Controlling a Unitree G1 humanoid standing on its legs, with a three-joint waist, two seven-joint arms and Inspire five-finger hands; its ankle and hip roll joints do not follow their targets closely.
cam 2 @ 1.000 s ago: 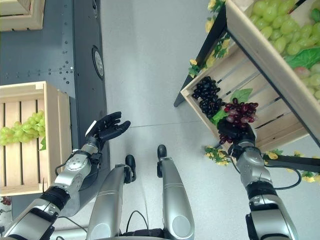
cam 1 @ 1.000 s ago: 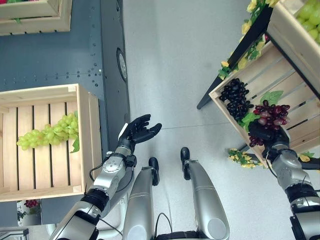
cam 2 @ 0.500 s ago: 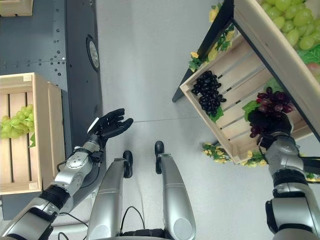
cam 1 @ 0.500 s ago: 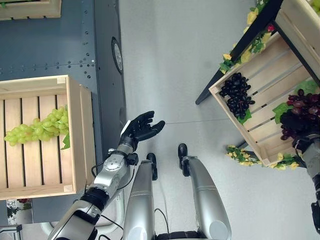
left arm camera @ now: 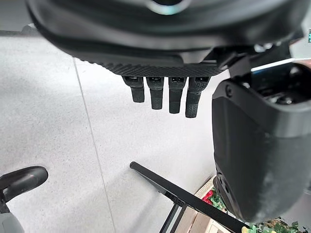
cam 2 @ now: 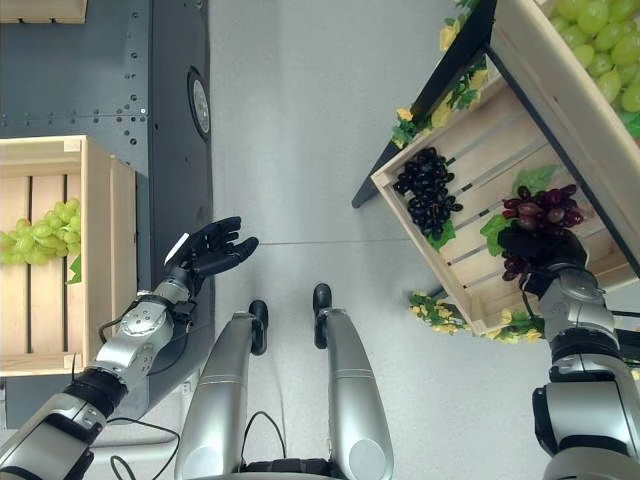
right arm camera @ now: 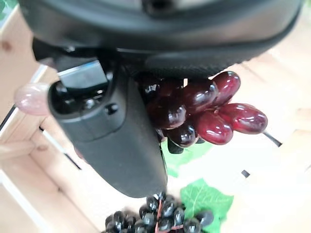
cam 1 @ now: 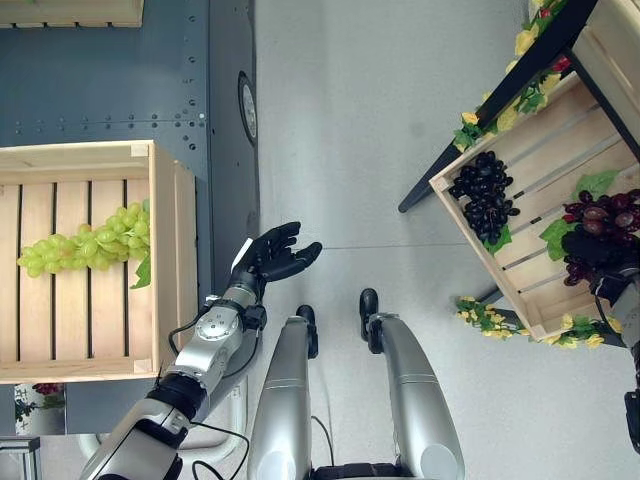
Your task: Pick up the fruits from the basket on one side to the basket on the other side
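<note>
On the right, a tilted wooden crate [cam 1: 478, 255] holds a bunch of black grapes [cam 1: 485, 195] and a bunch of red grapes [cam 2: 545, 205]. My right hand [cam 2: 540, 248] is over this crate, its fingers and thumb curled round the red grapes [right arm camera: 204, 109]. The right wrist view shows green leaves [right arm camera: 206, 199] and the black grapes [right arm camera: 163, 213] below the held bunch. At the left, a second wooden crate [cam 1: 165, 260] contains a bunch of green grapes [cam 1: 85, 243]. My left hand [cam 1: 272, 258] hangs open over the floor beside that crate, holding nothing.
A dark grey metal panel [cam 1: 120, 80] lies behind and under the left crate. Above the right crate sits another crate of green grapes [cam 2: 590, 40]. Yellow flowers [cam 1: 480, 313] trim the right stand, and its black leg [cam 1: 430, 185] reaches onto the grey floor.
My right hand has moved to the right along the right crate with the red grapes in it. The view has shifted slightly. The left hand has kept its pose.
</note>
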